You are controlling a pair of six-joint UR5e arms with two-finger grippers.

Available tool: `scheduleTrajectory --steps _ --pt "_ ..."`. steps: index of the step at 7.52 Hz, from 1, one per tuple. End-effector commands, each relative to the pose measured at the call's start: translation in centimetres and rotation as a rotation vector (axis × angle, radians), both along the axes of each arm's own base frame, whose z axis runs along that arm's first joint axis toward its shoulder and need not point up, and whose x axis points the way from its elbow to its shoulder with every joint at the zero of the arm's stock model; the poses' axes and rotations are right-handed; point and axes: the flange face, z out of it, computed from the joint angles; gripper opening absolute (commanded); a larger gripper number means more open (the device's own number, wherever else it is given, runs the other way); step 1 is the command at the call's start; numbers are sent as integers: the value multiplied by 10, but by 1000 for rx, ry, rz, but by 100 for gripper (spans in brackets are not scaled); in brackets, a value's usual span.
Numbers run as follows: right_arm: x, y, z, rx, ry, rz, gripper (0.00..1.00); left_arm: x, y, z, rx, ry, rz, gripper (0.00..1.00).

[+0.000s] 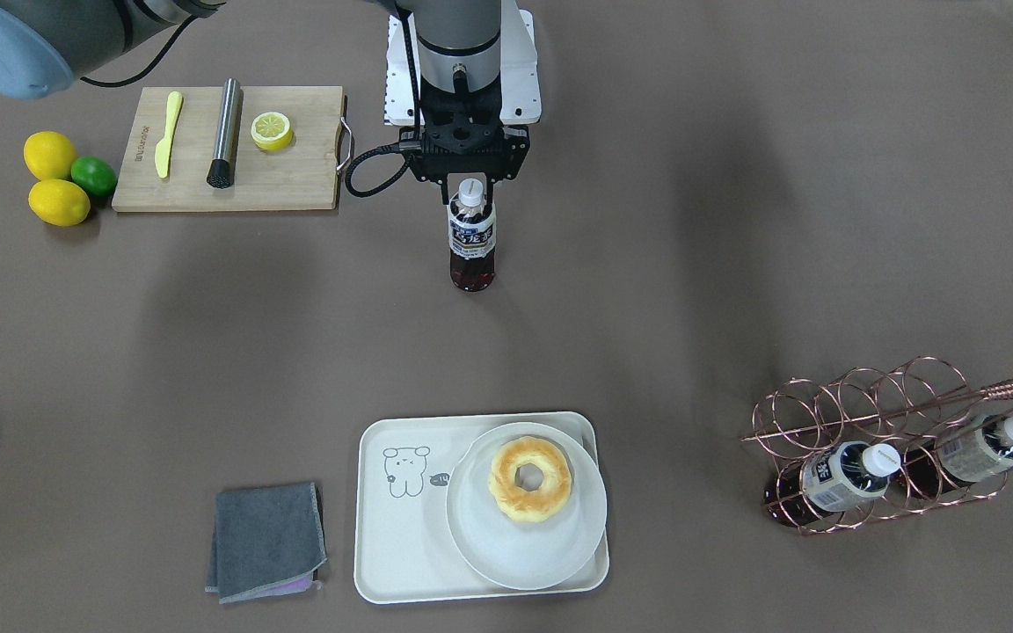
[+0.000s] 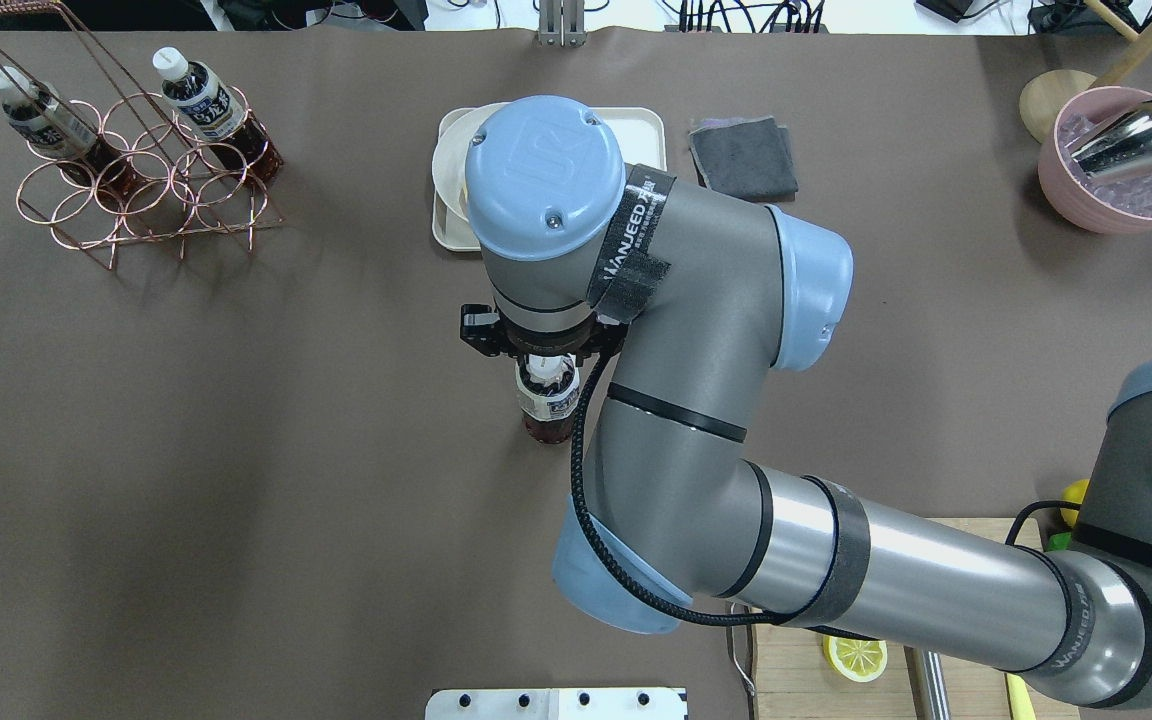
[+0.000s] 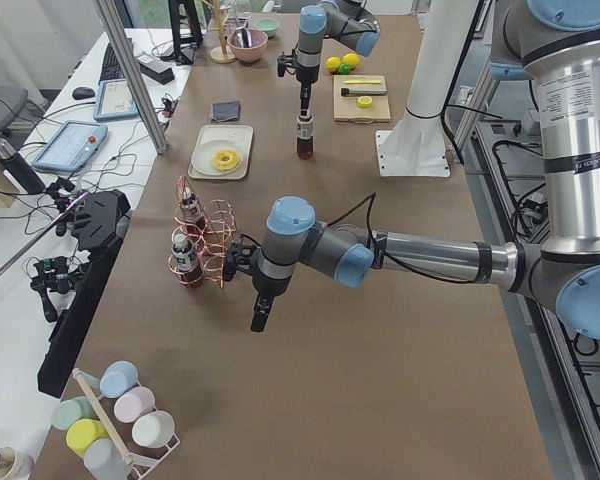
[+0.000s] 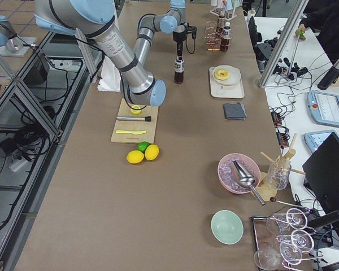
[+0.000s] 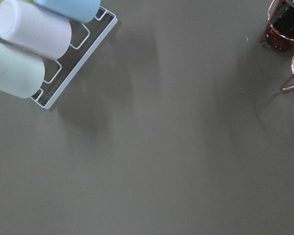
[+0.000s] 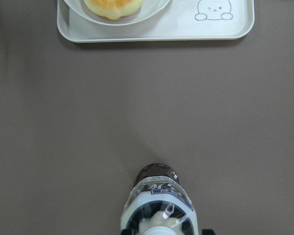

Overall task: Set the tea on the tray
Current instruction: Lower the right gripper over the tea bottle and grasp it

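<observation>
Tray (image 1: 401, 545): at the table edge far from the robot.
- On the tray, in the half toward the robot's left: plate (image 1: 515, 558), with a doughnut (image 1: 530, 479) on it.
- Just beside the tray, on the robot's right: cloth (image 1: 266, 541).
- Between the tray and the robot, well apart from the tray: tea bottle (image 1: 471, 246), upright on the table.
- Well apart from the tray, toward the robot's left: wire rack (image 1: 876, 413) holding two bottles (image 1: 849, 479).
- Nearer the robot than the tray, toward its right: cutting board (image 1: 295, 176).

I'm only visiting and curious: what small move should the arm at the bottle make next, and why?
Probably close the fingers on the bottle. The right gripper looks not yet closed on its cap, the bottle seems to stand on the table, and the tray lies well across from it, with free room beside the plate.
</observation>
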Motion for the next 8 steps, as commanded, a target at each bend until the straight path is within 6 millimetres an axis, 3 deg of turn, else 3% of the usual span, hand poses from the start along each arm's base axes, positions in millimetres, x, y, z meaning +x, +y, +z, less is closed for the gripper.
scheduleTrajectory --steps 1,3,4,5,6,8 --pt "-3 2 2 8 7 3 57 0 -3 -1 1 1 -1 98" --pt "-4 5 1 7 5 -1 58 1 -4 -1 2 1 -1 98" --pt "-5 6 0 7 4 -1 49 1 -4 -2 4 1 -1 98" --pt "-7 8 -1 11 5 9 6 1 -4 -2 4 1 -1 98" --pt "-6 9 -2 14 3 9 0 1 -4 -2 4 1 -1 98" --pt "11 -3 -14 25 -16 35 0 1 -4 -2 4 1 -1 98"
